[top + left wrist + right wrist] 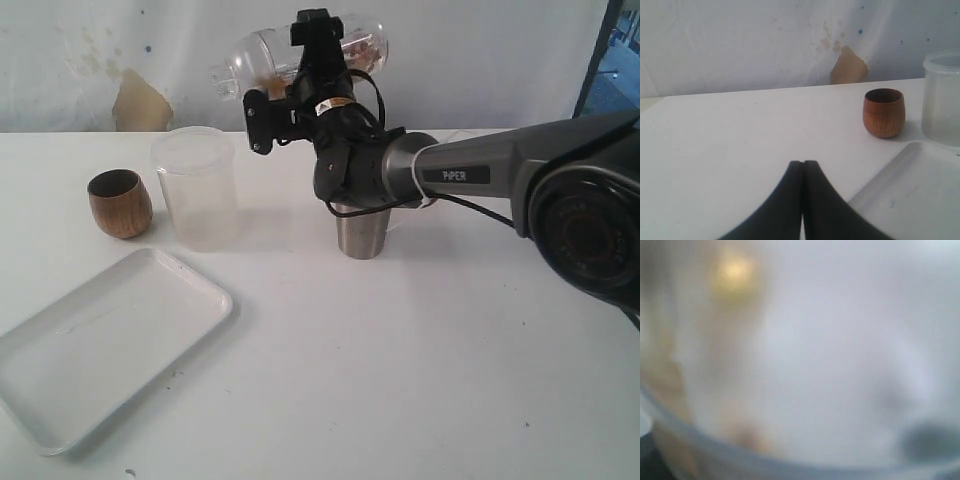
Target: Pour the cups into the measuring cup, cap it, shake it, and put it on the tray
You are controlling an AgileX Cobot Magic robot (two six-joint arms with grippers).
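While left hand (pixel 802 167) sits clenched (empty), right hand (pixel 319 42) grasps the tipped bottle (pixel 255 55).

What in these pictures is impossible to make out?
- Right wrist view: all blur, nothing recognisable.
- Exterior view: the arm hides the top of the tumbler, so its contents are unknown.
- Exterior view: bottle blurred; the right tool covers its middle; cap unclear.
- Left wrist view: tray cut off by the edge.

You're at a makeshift lab test bench: plain white tabletop (pixel 420 380), stained white backdrop wall (pixel 480 60) with a brown patch.
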